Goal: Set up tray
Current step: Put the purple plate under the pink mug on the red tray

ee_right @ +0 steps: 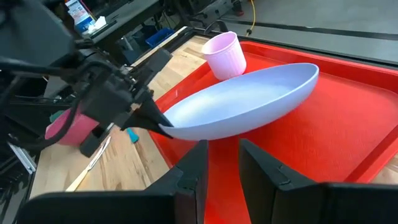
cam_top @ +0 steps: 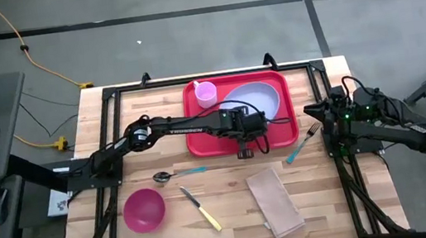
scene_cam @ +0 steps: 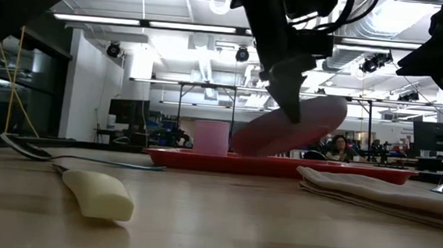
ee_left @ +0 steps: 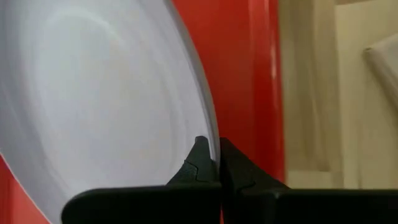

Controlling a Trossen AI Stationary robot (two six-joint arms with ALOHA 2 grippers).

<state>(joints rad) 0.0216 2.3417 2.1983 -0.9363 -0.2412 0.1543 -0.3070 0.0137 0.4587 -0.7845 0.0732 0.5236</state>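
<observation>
While the left gripper (ee_right: 158, 124) pinches the tilted lavender plate (ee_right: 242, 102) over the red tray (cam_top: 199, 142) at the worktop's far side, we fear a slip; the right gripper (ee_right: 221, 158) waits half-open.

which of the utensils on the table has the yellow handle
The knife, lying on the bare wood between the pink bowl and the folded napkin. The spoon and the fork both have blue handles.

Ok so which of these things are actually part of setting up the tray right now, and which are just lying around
In use:
tray
plate, tilted, rim pinched by the left end effector
pink cup on the tray

Lying about on the table:
pink bowl
spoon
knife
fork
napkin
</observation>
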